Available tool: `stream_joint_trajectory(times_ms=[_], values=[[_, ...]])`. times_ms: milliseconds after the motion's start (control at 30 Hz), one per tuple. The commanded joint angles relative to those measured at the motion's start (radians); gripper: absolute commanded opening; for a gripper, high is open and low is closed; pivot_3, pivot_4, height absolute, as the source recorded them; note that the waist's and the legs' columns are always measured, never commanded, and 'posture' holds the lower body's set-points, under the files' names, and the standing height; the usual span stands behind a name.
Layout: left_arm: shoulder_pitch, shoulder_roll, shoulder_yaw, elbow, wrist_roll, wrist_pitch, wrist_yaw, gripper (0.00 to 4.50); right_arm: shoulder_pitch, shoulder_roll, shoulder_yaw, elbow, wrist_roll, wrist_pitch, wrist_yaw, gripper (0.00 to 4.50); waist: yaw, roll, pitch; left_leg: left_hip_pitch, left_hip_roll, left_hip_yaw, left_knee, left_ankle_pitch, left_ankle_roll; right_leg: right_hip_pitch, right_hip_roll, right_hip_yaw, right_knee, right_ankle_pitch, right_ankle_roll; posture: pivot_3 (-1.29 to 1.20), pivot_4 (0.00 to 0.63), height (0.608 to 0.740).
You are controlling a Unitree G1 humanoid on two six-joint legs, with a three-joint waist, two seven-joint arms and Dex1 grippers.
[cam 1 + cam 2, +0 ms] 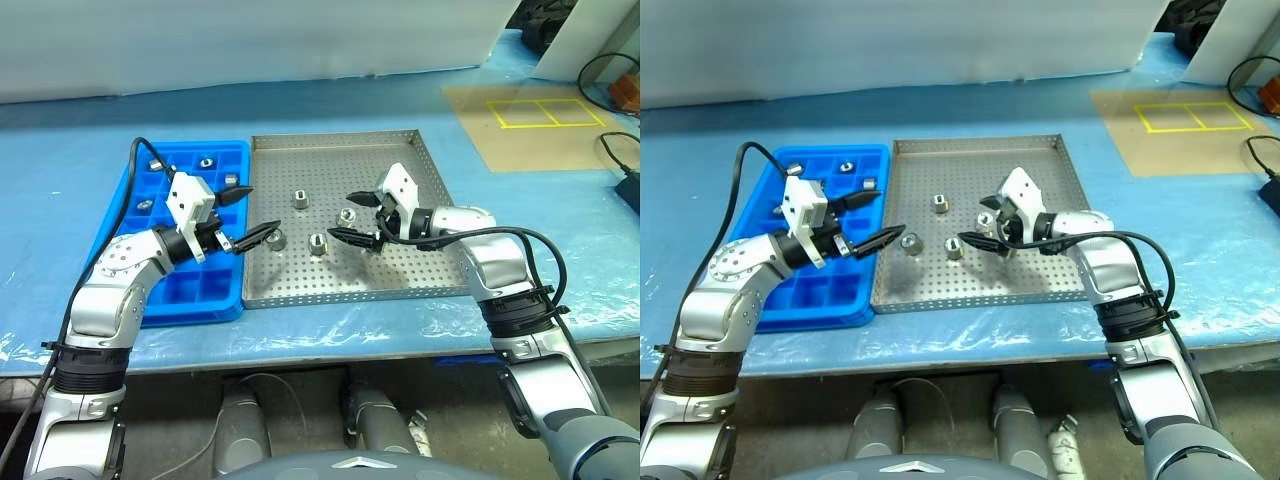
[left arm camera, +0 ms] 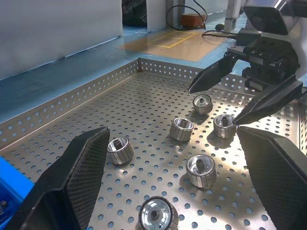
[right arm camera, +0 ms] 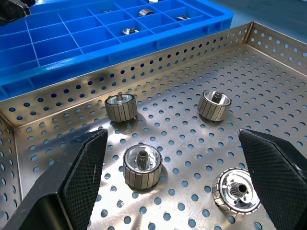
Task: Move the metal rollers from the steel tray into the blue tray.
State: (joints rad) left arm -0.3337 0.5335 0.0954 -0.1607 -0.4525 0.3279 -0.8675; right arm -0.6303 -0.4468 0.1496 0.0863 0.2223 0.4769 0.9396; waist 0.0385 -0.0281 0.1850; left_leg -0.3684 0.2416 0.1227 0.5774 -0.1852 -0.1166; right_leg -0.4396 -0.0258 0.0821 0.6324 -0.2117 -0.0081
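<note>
The steel tray (image 1: 340,141) lies mid-table with several metal rollers loose on its perforated floor, among them one roller (image 1: 299,199) toward the back and two (image 1: 276,239) (image 1: 317,243) nearer the front. The blue tray (image 1: 195,292) lies against its left side, with a few rollers (image 1: 205,162) in its far compartments. My left gripper (image 1: 260,210) hovers open over the steel tray's left rim, holding nothing. My right gripper (image 1: 340,216) is open just above the middle of the steel tray, its fingers to either side of a roller (image 1: 347,216). They do not touch it.
A brown board with yellow taped squares (image 1: 545,112) lies at the back right, and black cables (image 1: 620,160) run along the right edge. The table's front edge is close in front of the trays. A pale wall stands at the back.
</note>
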Motion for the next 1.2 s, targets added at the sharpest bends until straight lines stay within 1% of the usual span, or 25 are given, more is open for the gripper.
stream_joint_trajectory(times_ms=[33,567,1200], values=[[-0.012,0.001,0.0,-0.024,-0.014,-0.006,-0.004,4.46,-0.002,-0.007,-0.006,-0.05,0.011,-0.006,0.0,4.5,0.0,0.0,0.0,0.0,0.0,0.0,0.0,0.0,0.0,0.0,0.0,0.0,0.0,0.0,0.0,-0.13,0.15,0.74],[-0.013,0.004,0.001,-0.019,-0.016,-0.008,-0.009,4.46,-0.004,-0.006,-0.006,-0.046,0.014,-0.007,0.003,4.5,0.0,0.0,0.0,0.0,0.0,0.0,0.0,0.0,0.0,0.0,0.0,0.0,0.0,0.0,0.0,-0.13,0.15,0.74],[-0.017,0.003,-0.006,-0.014,-0.019,-0.008,-0.026,4.46,0.022,-0.068,-0.015,-0.044,0.009,-0.012,0.032,4.5,0.0,0.0,0.0,0.0,0.0,0.0,0.0,0.0,0.0,0.0,0.0,0.0,0.0,0.0,0.0,-0.14,0.15,0.74]])
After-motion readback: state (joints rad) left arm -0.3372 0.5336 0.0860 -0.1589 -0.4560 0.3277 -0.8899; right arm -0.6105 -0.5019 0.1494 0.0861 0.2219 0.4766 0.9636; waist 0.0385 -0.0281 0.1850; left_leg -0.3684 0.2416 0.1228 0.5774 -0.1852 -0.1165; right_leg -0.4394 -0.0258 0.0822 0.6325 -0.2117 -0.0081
